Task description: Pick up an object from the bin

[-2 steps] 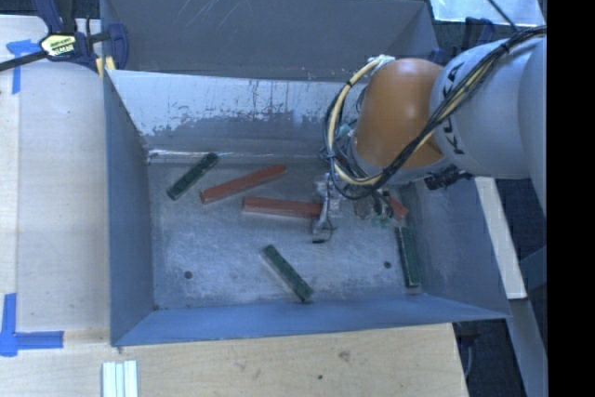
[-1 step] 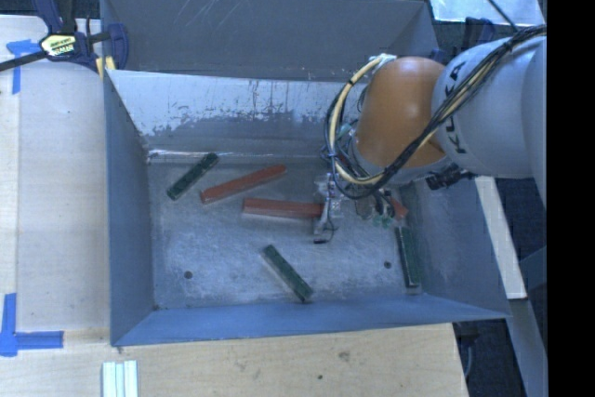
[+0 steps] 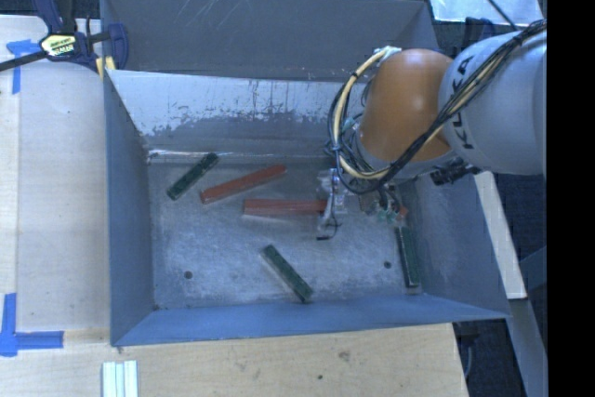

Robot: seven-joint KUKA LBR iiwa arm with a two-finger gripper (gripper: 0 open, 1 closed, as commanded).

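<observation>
Five flat strips loose on the floor of the bin (image 3: pixel 130 200): two reddish-brown, three dark green. The gripper (image 3: pixel 327 223) is low, at the right end of the lower brown strip (image 3: pixel 279 209), which lies roughly level mid-bin, just below the upper brown strip (image 3: pixel 244 184). From this angle I cannot tell how far the gripper is open or whether it has hold of anything.

My read on the lower brown strip: thin, stiff, light, probably wood or plastic. Weight is no issue. It lies flat on the metal, so there's little edge to catch and it may skid sideways under a closing pinch.

I'd take it across the narrow width, not along the length. Taken at the end it will likely droop or pivot on the lift; nearer the middle is safer.

The green strips, one far left (image 3: pixel 191 176), one front centre (image 3: pixel 286 273) and one by the right wall (image 3: pixel 407 258), are well apart from it. The upper brown strip is near, so the pinch could nudge it.
</observation>
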